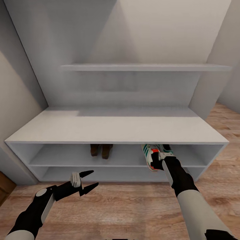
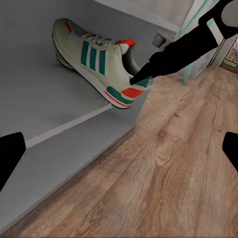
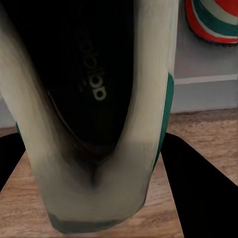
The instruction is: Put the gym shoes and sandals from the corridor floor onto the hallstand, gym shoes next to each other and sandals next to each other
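Note:
On the light-grey hallstand (image 1: 116,128), the two brown sandals (image 1: 101,150) stand side by side in the upper compartment, left of centre. One white gym shoe (image 1: 148,156) (image 2: 94,57) (image 3: 213,20) lies on the same shelf further right, its red heel behind the front edge. Right beside it, my right gripper (image 1: 161,160) (image 3: 99,163) is shut on the heel of the other gym shoe (image 1: 166,150) (image 3: 99,99), toe pointing into the compartment. My left gripper (image 1: 95,177) (image 2: 119,153) hangs open and holds nothing, low over the corridor floor (image 1: 126,206) in front of the rack.
The bench top is bare, and a floating shelf (image 1: 143,67) runs across the tall back panel. The lower compartment (image 1: 100,174) holds nothing visible. Walls close in at left and right. A brown object (image 1: 4,190) shows at the far left edge.

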Controlling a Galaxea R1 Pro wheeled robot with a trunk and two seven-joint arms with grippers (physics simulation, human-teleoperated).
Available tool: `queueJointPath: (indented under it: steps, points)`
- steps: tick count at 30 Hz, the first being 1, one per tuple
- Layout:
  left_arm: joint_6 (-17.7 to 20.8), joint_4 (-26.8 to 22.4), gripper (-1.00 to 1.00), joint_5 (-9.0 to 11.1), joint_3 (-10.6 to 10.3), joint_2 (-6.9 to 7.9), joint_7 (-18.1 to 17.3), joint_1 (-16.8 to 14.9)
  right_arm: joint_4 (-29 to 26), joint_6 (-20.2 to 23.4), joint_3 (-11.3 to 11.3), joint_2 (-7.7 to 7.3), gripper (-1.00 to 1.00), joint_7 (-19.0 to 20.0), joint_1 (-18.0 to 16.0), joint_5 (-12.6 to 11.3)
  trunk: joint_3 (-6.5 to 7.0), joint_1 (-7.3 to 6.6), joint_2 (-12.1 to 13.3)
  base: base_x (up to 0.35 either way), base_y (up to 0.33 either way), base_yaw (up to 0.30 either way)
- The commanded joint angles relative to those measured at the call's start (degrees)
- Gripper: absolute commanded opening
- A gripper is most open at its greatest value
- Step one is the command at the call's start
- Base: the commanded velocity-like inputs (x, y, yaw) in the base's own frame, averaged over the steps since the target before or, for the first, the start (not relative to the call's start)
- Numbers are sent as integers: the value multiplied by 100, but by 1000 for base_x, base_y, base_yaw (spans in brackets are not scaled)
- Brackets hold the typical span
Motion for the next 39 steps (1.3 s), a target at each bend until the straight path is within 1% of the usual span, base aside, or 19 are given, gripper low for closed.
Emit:
queueJointPath:
  steps: [1,5,11,20,32,39]
  points:
    - [-35,4,100,7,1,1,-13,-3,-6,24,-14,6,-100,-16,-1,7,-5,-1,-2,24,0,0]
    - [-35,4,100,7,1,2,-13,-3,-6,24,-14,6,-100,-16,-2,11,-5,-1,-2,47,0,0]
    - [-35,4,100,7,1,1,-13,-3,-6,23,-14,6,-100,-16,-4,13,-5,-1,-2,206,0,0]
    - [-35,4,100,7,1,2,-13,-3,-6,24,-14,6,-100,-16,-2,14,-5,-1,-2,116,0,0]
    - [-35,4,100,7,1,3,-13,-3,-6,25,-14,6,-100,-16,0,14,-5,-1,-2,17,0,0]
    - [-35,4,100,7,8,3,-13,-3,-6,26,-14,6,-100,-16,-1,8,-5,-1,-2,85,0,0]
